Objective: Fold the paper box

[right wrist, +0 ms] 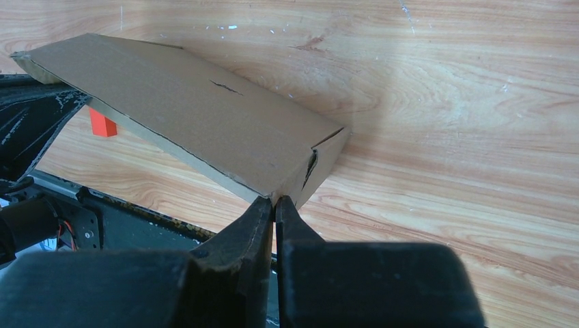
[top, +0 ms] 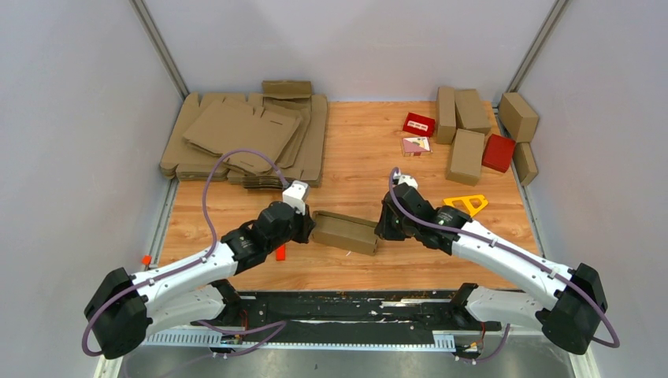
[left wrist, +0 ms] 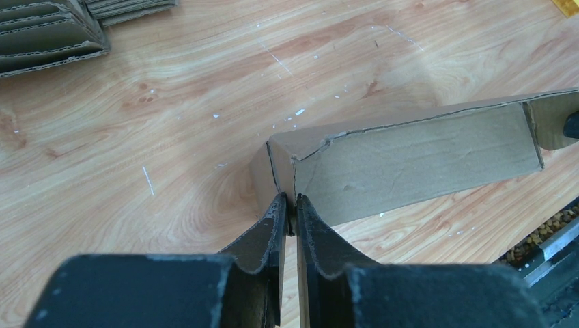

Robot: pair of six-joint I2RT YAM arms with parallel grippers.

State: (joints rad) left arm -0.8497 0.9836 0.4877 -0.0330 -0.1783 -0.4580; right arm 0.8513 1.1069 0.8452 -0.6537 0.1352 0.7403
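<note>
The paper box [top: 345, 233] is a folded oblong brown carton held crosswise above the table's middle front, between my two grippers. My left gripper [top: 309, 227] is at its left end. In the left wrist view the fingers are shut [left wrist: 290, 203] and pinch the cardboard edge at the end of the box [left wrist: 423, 157]. My right gripper [top: 382, 228] is at its right end. In the right wrist view it is shut [right wrist: 274, 201] on the lower corner of the box [right wrist: 198, 116], which is held tilted, with a shadow under it.
A stack of flat cardboard sheets [top: 244, 138] lies at the back left. Several folded brown cartons [top: 466, 134] and red boxes [top: 498, 152] are at the back right. A yellow triangle [top: 466, 205] lies beside the right arm, and a small red piece [top: 280, 252] by the left arm.
</note>
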